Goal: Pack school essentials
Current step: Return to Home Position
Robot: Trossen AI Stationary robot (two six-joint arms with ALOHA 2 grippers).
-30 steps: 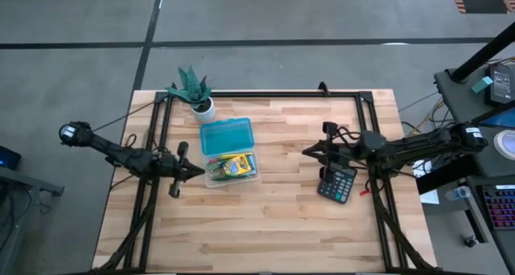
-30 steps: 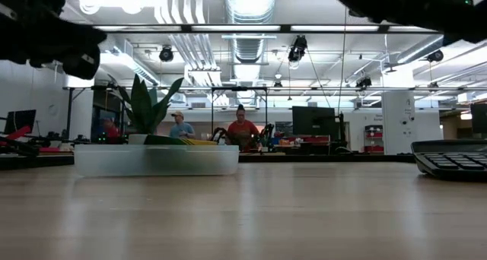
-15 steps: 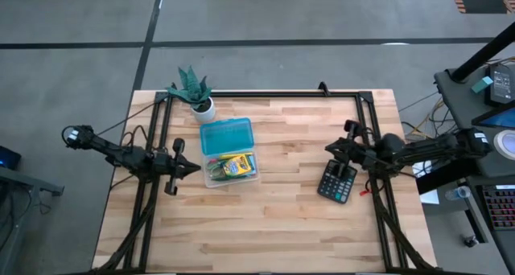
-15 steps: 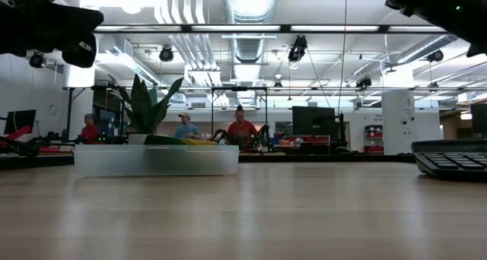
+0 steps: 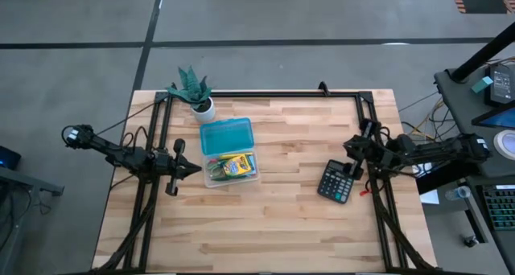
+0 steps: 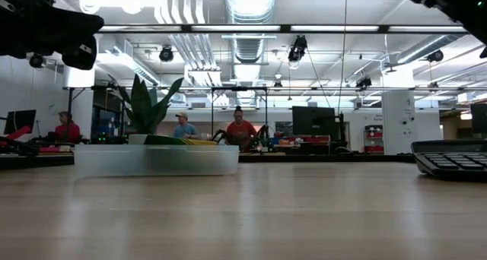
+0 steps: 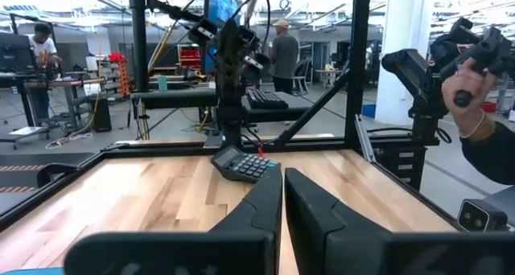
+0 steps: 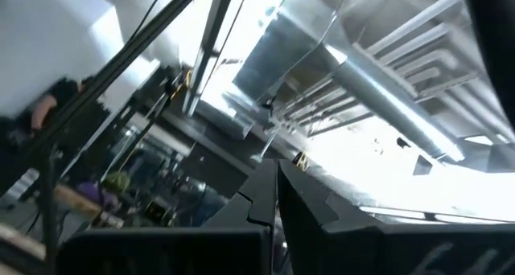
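A clear plastic case (image 5: pixel 228 152) lies on the table with its teal lid (image 5: pixel 226 135) flung open toward the far edge. The yellow-green crayon box (image 5: pixel 233 166) and some thin pencils lie inside its tray. In the low view the case (image 6: pixel 156 160) sits left of centre. My left gripper (image 5: pixel 195 169) hovers just left of the case, shut and empty; its fingers (image 7: pixel 283 203) point across the table. My right gripper (image 5: pixel 348 149) is shut and empty, near the right edge, above the calculator, and it points up at the ceiling (image 8: pixel 273 182). Scissors and sticky pad do not show.
A black calculator (image 5: pixel 336 181) lies right of centre, also seen low (image 6: pixel 450 158) and from the left wrist (image 7: pixel 245 164). A potted plant (image 5: pixel 193 90) stands at the far edge behind the case. A black frame rims the table. People sit beyond the far edge.
My right gripper has drawn back from the table's middle toward the right edge, past the calculator, staying shut. My left gripper has hardly moved. The case and calculator have stayed put.
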